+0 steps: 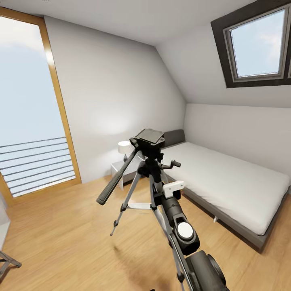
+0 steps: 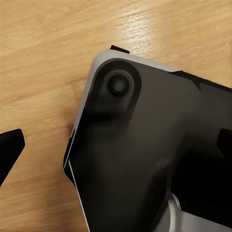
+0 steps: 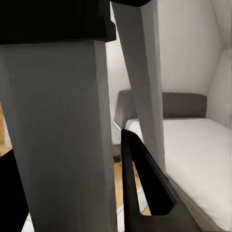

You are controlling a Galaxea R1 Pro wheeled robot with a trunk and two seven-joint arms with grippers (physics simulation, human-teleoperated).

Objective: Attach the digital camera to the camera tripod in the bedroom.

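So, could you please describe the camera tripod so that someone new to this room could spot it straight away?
Start at the white bed under the sloped ceiling; on the wood floor just beside it stands the camera tripod. It has silver legs with black joints, a flat black head on top and a long black handle slanting down, unlike the small white lamp behind it.

One camera tripod (image 1: 147, 169), one bed (image 1: 226, 178), one skylight (image 1: 256, 44).
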